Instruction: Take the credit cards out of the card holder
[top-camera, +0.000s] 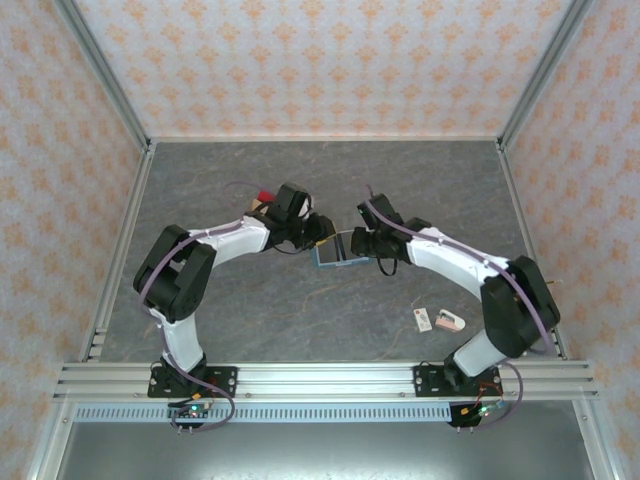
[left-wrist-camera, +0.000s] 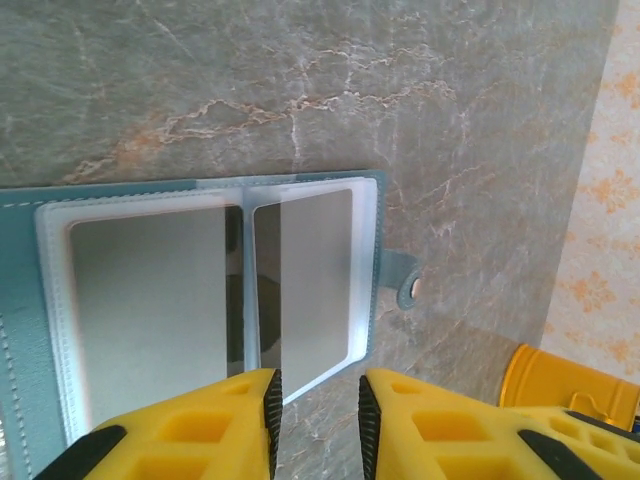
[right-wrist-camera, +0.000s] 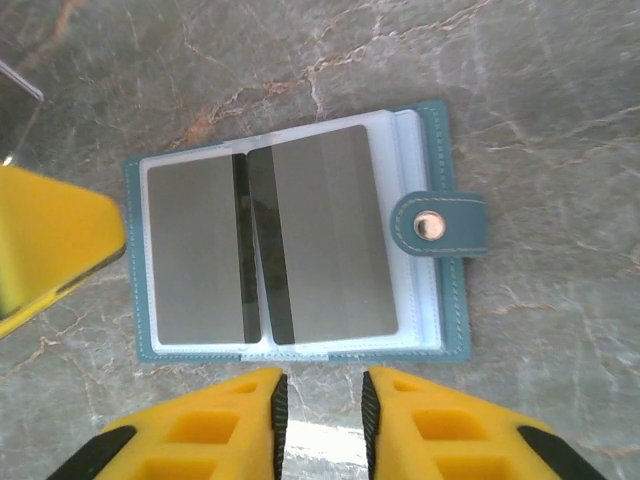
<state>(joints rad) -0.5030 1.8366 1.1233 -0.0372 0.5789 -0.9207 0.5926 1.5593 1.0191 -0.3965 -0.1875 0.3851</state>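
We see the holder (top-camera: 336, 252) lying open in the middle of the table (top-camera: 330, 180), with two grey cards (right-wrist-camera: 330, 240) side by side in its sleeves (right-wrist-camera: 420, 310). Our left gripper (left-wrist-camera: 318, 400) sits at its 9 o'clock and our right gripper (right-wrist-camera: 322, 395) at 3 o'clock. Both sets of jaws are narrowly parted and grip nothing that we can see.

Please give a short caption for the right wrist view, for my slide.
Right hand poised beside the open card holder, two grey cards in its clear sleeves.
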